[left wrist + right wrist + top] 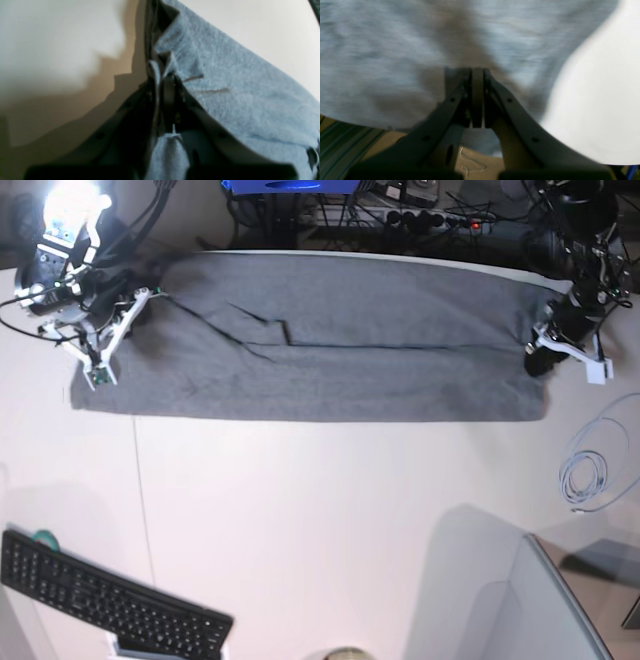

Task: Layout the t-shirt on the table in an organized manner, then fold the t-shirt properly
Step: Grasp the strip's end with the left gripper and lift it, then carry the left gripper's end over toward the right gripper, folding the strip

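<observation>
Right, you have the t-shirt (320, 340) lying as a long grey band across the far side of the table (320, 510), its long axis running side to side in the base view, with one lengthwise fold already showing as a dark crease along the middle. The two arms sit at opposite ends of that band. Your left gripper (548, 352), on the base view's right, is at the shirt's end there, and the left wrist view shows its jaws drawn narrow with a ridge of grey fabric (160, 75) pinched between them, so I judge it has a hold on that edge. Your right gripper (477, 100), at the other end, has its fingers pressed flat together; cloth fills the view above and around the tips, but I cannot tell from the blur whether any layer is actually caught between them or whether the fingers simply rest against the shirt.

What the next move turns on is that axis: the shirt stretches away from each hand toward the other, so a fold across its length means carrying one end along the band toward the opposite end. The left arm looks readier, since its grip is visible. Check the right hand's catch before you lift, or that end may slide free and skew the fold
</observation>
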Available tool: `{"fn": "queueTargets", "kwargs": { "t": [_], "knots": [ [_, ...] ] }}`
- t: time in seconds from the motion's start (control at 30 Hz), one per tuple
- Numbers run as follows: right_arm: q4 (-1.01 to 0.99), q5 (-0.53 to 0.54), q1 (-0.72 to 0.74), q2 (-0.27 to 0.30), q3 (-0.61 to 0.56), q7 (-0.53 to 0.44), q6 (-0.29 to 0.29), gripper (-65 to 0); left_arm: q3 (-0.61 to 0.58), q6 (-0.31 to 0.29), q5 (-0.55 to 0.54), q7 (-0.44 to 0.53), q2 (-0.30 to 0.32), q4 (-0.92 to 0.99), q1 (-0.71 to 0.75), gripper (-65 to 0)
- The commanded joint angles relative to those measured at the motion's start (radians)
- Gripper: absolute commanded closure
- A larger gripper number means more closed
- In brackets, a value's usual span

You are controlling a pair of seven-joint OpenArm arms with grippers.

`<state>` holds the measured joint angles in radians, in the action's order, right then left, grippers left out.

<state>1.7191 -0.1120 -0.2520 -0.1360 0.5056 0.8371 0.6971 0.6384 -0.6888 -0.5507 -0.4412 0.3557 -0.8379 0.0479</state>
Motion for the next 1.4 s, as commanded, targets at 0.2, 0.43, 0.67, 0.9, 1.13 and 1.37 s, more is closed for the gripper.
{"fn": "queueTargets", "kwargs": {
  "t": [0.2,0.43,0.67,0.9,1.13,1.37],
  "knots": [
    [0.048,0.007,0.004,0.003,-0.002,-0.011,0.001,0.0,0.005,-0.009,-0.018,0.012,0.064,-0.153,0.013,0.0],
    [0.048,0.007,0.006,0.003,0.001,-0.011,0.001,0.0,-0.004,-0.009,-0.016,0.011,-0.022,-0.553,0.192,0.0],
    [0.048,0.007,0.010,0.005,0.001,-0.011,0.001,0.0,-0.165,0.171,-0.016,0.011,-0.083,-0.756,0.301,0.0],
    [0.048,0.007,0.013,0.006,0.008,-0.011,0.001,0.0,-0.368,0.284,-0.016,0.017,-0.120,-0.768,0.294,0.0],
    [0.048,0.007,0.013,0.008,0.009,-0.011,0.001,0.0,-0.533,0.393,-0.016,0.020,-0.143,-0.768,0.284,0.0],
    [0.048,0.007,0.021,0.008,0.008,-0.011,0.001,0.0,-0.604,0.409,-0.016,0.020,-0.179,-0.759,0.260,0.0]
  ]
}}
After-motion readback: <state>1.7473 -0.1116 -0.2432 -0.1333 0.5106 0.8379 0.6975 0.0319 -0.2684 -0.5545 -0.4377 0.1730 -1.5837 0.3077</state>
